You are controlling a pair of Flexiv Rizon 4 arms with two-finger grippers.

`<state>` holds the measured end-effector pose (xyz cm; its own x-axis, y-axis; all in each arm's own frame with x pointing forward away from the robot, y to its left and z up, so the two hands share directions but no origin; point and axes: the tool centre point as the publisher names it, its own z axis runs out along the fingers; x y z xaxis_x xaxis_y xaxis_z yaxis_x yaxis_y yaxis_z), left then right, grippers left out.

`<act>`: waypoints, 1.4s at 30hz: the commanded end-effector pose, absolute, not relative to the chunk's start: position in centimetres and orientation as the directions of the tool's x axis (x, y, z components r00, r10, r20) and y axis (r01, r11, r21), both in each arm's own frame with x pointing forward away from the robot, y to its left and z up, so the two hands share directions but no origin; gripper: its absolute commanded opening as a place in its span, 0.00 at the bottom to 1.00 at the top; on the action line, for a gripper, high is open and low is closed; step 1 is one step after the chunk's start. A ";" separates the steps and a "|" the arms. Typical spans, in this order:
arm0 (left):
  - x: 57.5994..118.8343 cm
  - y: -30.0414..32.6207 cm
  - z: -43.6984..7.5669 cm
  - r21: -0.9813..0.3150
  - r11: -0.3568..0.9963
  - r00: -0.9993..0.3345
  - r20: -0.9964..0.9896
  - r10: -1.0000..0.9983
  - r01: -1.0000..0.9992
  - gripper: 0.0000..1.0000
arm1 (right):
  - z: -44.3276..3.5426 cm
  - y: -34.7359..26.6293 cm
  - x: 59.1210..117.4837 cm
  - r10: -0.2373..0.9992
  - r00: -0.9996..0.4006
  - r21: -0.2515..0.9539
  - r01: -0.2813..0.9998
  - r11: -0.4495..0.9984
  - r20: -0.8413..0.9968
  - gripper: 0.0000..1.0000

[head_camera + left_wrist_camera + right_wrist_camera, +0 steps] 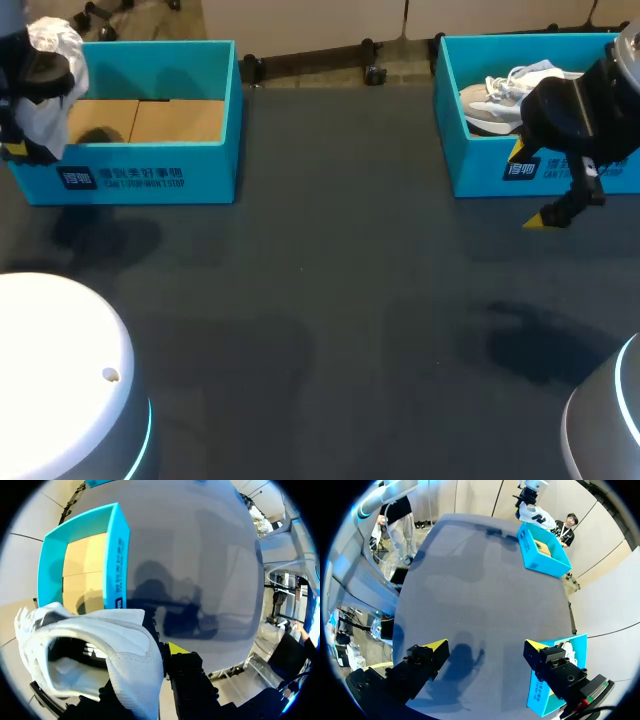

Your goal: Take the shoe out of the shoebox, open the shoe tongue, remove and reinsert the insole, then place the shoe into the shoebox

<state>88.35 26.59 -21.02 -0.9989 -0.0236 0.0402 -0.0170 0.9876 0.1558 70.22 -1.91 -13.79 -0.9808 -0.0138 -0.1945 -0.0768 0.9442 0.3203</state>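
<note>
My left gripper (pixel 156 656) is shut on the collar of a white shoe (pixel 95 645), with one yellow fingertip (pixel 177 648) showing beside it. In the head view this shoe (pixel 58 50) hangs at the far left, above the left end of a teal shoebox (pixel 150 170) with a bare cardboard floor. A second teal shoebox (pixel 480 165) at the back right holds a grey-white shoe (pixel 500 95). My right gripper (pixel 530 185) hangs open just in front of that box, nothing between its fingers. In the right wrist view the right gripper (pixel 486 645) stands wide over bare table, the shoebox (pixel 545 690) beside one finger.
Dark grey tabletop (pixel 330 300) spreads between the two boxes. The left box (pixel 542 552) and the left arm's shoe (pixel 534 512) show far ahead of my right gripper. White rounded arm bases sit at the front left (pixel 60 380) and front right (pixel 610 430).
</note>
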 end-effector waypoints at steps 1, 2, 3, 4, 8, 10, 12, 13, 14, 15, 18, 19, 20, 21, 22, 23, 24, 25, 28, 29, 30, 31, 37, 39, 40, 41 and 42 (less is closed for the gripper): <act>91.1 28.0 -21.1 0.122 0.993 -0.997 0.081 -0.021 -0.011 0.00 | -13.8 -1.8 70.4 -0.014 -0.982 0.318 -0.075 0.945 -0.191 1.00; 91.3 28.1 -21.1 0.115 0.993 -0.996 0.085 -0.022 -0.012 0.00 | -13.8 -1.8 70.4 -0.014 -0.982 0.318 -0.075 0.945 -0.191 1.00; 92.2 28.6 -21.3 0.118 0.993 -0.996 0.081 -0.023 -0.013 0.00 | -13.8 -1.8 70.4 -0.014 -0.982 0.318 -0.075 0.945 -0.191 1.00; 92.5 28.8 -21.3 0.109 0.994 -0.996 0.084 -0.020 -0.010 0.00 | -13.8 -1.8 70.4 -0.014 -0.982 0.318 -0.075 0.945 -0.191 1.00; 94.6 29.8 -21.6 0.104 0.994 -0.996 0.078 -0.032 -0.023 0.00 | -13.8 -1.8 70.4 -0.014 -0.982 0.318 -0.075 0.945 -0.191 1.00; 95.2 30.2 -21.6 0.100 0.995 -0.997 0.070 -0.036 -0.029 0.00 | -13.8 -1.8 70.4 -0.014 -0.982 0.318 -0.075 0.945 -0.191 1.00; 96.1 30.4 -21.7 0.110 0.993 -0.997 0.070 -0.040 -0.032 0.00 | -13.8 -1.8 70.4 -0.014 -0.982 0.318 -0.075 0.945 -0.191 1.00; 96.3 30.5 -21.8 0.115 0.993 -0.997 0.066 -0.039 -0.031 0.00 | -13.8 -1.8 70.4 -0.014 -0.982 0.318 -0.075 0.945 -0.191 1.00; 96.5 30.5 -21.8 0.115 0.993 -0.997 0.071 -0.020 -0.012 0.00 | -13.8 -1.8 70.4 -0.014 -0.982 0.318 -0.075 0.945 -0.191 1.00; 96.6 30.4 -21.8 0.113 0.994 -0.997 0.076 -0.007 0.002 0.00 | -13.8 -1.8 70.4 -0.014 -0.982 0.318 -0.075 0.945 -0.191 1.00; 97.2 30.2 -21.9 0.131 0.990 -0.997 0.068 0.038 0.046 0.00 | -13.8 -1.8 70.4 -0.014 -0.982 0.318 -0.075 0.945 -0.191 1.00; 97.2 30.1 -21.9 0.128 0.989 -0.995 0.070 0.070 0.079 0.00 | -13.8 -1.8 70.4 -0.014 -0.982 0.318 -0.075 0.945 -0.191 1.00; 97.3 30.1 -21.9 0.139 0.984 -0.992 0.071 0.101 0.110 0.00 | -13.8 -1.8 70.4 -0.014 -0.982 0.318 -0.075 0.945 -0.191 1.00; 97.3 30.0 -22.0 0.149 0.980 -0.990 0.067 0.125 0.134 0.00 | -13.8 -1.8 70.4 -0.014 -0.982 0.318 -0.075 0.945 -0.191 1.00; 97.4 30.0 -22.0 0.145 0.974 -0.983 0.073 0.167 0.176 0.00 | -13.8 -1.8 70.4 -0.014 -0.982 0.318 -0.075 0.945 -0.191 1.00; 97.5 30.0 -22.1 0.130 0.964 -0.971 0.084 0.222 0.232 0.00 | -13.8 -1.8 70.4 -0.014 -0.982 0.318 -0.075 0.945 -0.191 1.00; 97.6 30.2 -22.1 0.116 0.954 -0.960 0.080 0.268 0.276 0.00 | -13.8 -1.8 70.4 -0.014 -0.982 0.318 -0.075 0.945 -0.191 1.00; 97.7 30.4 -22.1 0.109 0.943 -0.948 0.085 0.307 0.315 0.00 | -13.8 -1.8 70.4 -0.014 -0.982 0.318 -0.075 0.945 -0.191 1.00; 97.9 30.9 -21.7 0.102 0.897 -0.903 0.051 0.428 0.431 0.00 | -13.8 -1.8 70.4 -0.014 -0.982 0.318 -0.075 0.945 -0.191 1.00; 97.9 31.2 -21.5 0.092 0.870 -0.875 0.033 0.483 0.484 0.00 | -13.8 -1.8 70.4 -0.014 -0.982 0.318 -0.075 0.945 -0.191 1.00; 98.0 31.6 -21.1 0.070 0.857 -0.860 0.024 0.510 0.510 0.00 | -13.8 -1.8 70.4 -0.014 -0.982 0.318 -0.075 0.945 -0.191 1.00; 98.2 31.8 -20.8 0.064 0.838 -0.840 0.024 0.542 0.542 0.00 | -13.8 -1.8 70.4 -0.014 -0.982 0.318 -0.075 0.945 -0.191 1.00; 99.3 32.3 -20.2 0.074 0.717 -0.720 0.095 0.687 0.693 0.00 | -13.8 -1.8 70.4 -0.014 -0.982 0.318 -0.075 0.945 -0.191 1.00; 99.4 32.2 -20.2 0.079 0.653 -0.657 0.138 0.741 0.753 0.00 | -13.8 -1.8 70.4 -0.014 -0.982 0.318 -0.075 0.945 -0.191 1.00; 99.5 32.1 -20.3 0.088 0.632 -0.636 0.170 0.752 0.770 0.00 | -13.8 -1.8 70.4 -0.014 -0.982 0.318 -0.075 0.945 -0.191 1.00; 99.6 32.1 -20.4 0.095 0.608 -0.614 0.183 0.768 0.788 0.00 | -13.8 -1.8 70.4 -0.014 -0.982 0.318 -0.075 0.945 -0.191 1.00; 99.7 32.0 -20.4 0.093 0.576 -0.582 0.190 0.791 0.812 0.00 | -13.8 -1.8 70.4 -0.014 -0.982 0.318 -0.075 0.945 -0.191 1.00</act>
<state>99.19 32.51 -20.60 -0.7262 0.6811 0.0928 0.6874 0.7217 0.0821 70.22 -1.91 -13.79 -0.9808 -0.0140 -0.1945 -0.0770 0.9442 0.3202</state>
